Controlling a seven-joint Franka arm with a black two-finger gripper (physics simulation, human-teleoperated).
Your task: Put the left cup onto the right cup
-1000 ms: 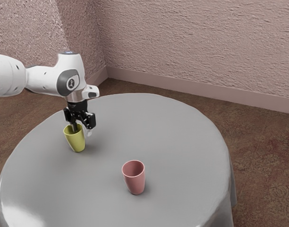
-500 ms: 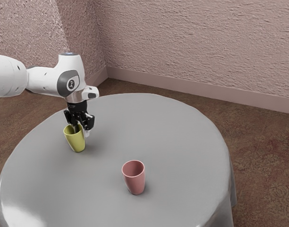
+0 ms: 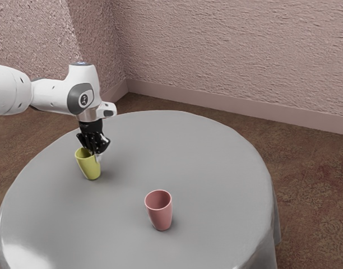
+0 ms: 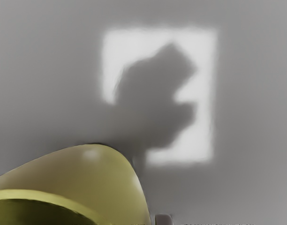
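Green cup (image 3: 88, 167), smooth, tapered and upright at the exterior view's left of the bench (image 3: 205, 157), stands straight under the claw (image 3: 94, 150), which pinches its rim wall, with the matching glossy pink cup (image 3: 158, 210) well apart, mouth up, toward the round grey top's front.

Finding no words, numbers or signs to read. Spotting just a tiny pale mark (image 3: 83, 99) on the grey round joint (image 3: 79, 91) of the arm (image 3: 45, 94), too small to make out.
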